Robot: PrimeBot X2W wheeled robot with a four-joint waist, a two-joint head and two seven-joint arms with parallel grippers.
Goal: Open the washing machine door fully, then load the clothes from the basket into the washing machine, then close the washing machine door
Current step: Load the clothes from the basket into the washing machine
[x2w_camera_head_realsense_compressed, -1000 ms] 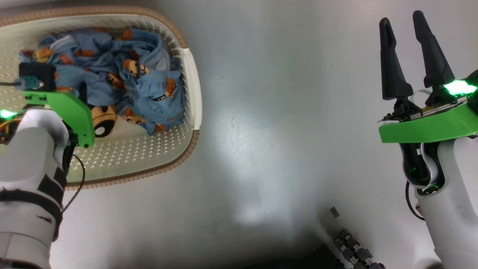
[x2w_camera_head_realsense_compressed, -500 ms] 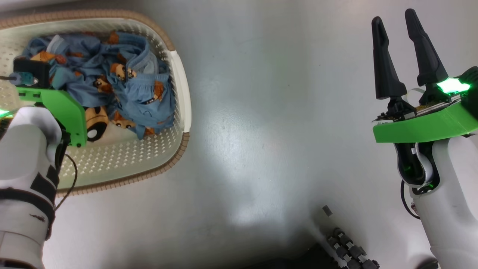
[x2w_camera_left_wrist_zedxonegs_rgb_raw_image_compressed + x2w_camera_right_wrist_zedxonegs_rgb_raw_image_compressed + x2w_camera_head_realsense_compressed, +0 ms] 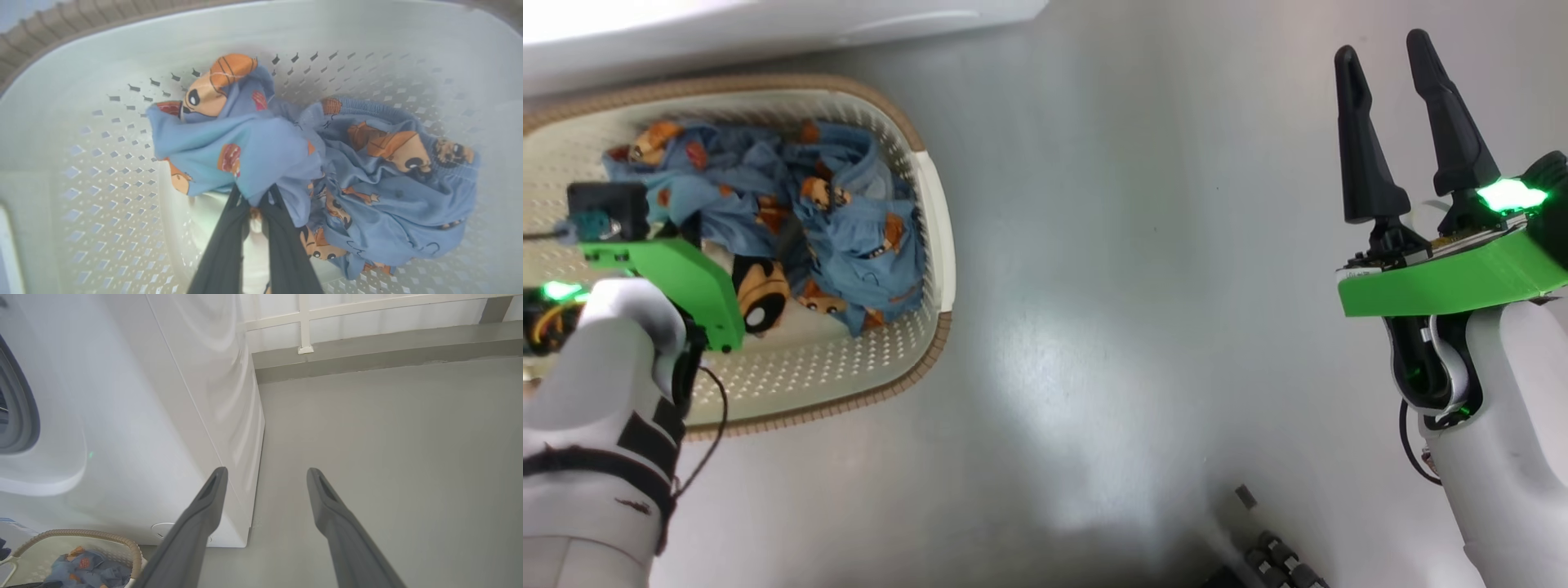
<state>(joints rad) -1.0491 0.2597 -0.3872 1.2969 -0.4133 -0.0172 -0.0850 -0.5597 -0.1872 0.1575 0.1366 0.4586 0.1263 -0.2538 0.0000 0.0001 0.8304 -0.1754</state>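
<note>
While left jaws pinch the clothes (image 3: 261, 163) (bear-printed), the label (image 3: 12, 525) is illegible.

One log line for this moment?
left gripper: shut on clothes in basket | right gripper: open, empty, above floor | step: picking clothes

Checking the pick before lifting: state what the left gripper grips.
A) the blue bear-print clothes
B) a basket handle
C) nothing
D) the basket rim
A: the left gripper pinches a fold of the blue clothes inside the basket.
</note>
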